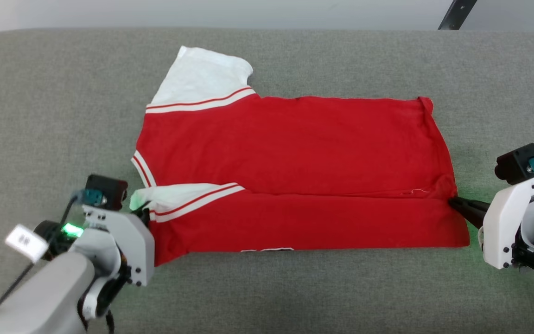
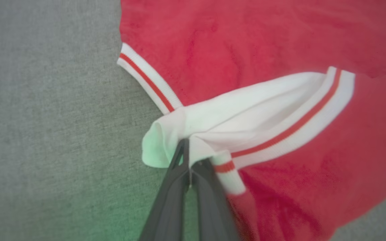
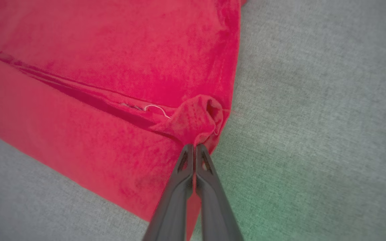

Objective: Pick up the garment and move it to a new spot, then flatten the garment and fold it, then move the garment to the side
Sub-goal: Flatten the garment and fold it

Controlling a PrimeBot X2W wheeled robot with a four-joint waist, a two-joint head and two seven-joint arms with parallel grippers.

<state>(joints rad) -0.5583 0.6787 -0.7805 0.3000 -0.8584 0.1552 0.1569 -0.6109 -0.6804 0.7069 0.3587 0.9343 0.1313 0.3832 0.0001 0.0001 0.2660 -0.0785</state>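
A bench [image 1: 267,292] covered in grey woven cloth spans the head view from side to side, and its far left corner is rounded. The cloth has a flecked, felt-like weave, plain and unmarked. A faint green tint [image 3: 263,204] lies on patches of it toward both ends of the bench. Beyond the bench's far edge runs a pale, blank strip of background [image 1: 202,11]. A dark slanted bar [image 1: 457,14] rises behind that far edge, toward the bench's right end, cut off at the top.

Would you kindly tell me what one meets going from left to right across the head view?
A white tag → left gripper, pinching the sleeve → garment → right gripper, pinching the hem corner.
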